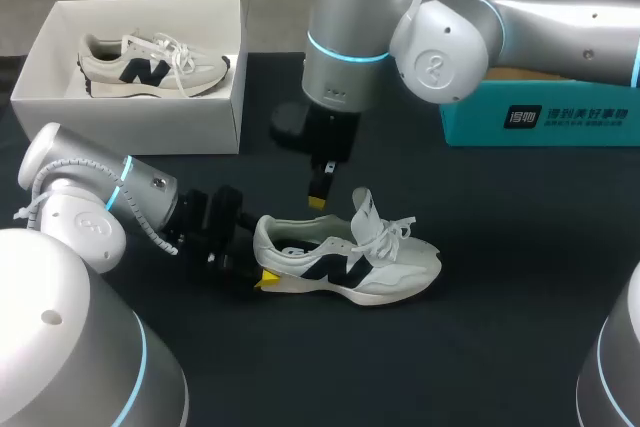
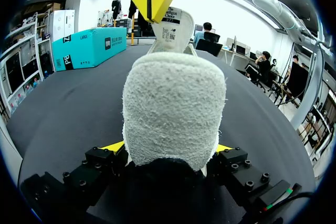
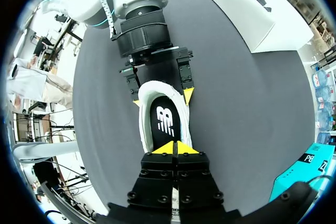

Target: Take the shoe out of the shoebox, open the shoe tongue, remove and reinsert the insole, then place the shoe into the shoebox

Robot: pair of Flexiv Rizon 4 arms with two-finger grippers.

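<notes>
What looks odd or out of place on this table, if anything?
Only the shoe outside the shoebox: its tongue stands straight up and its laces hang loose, while the left arm's fingers clamp its heel. Nothing looks spilled or damaged.

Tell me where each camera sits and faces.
Head view: above and behind, looking down on the table; left arm and right arm enter from the sides.
Left wrist view: low, facing along the shoe from its heel; left gripper clamps it.
Right wrist view: overhead, looking down into the shoe; right gripper shut.
Shared: both wrist views show the shoe and the other arm's gripper.
</notes>
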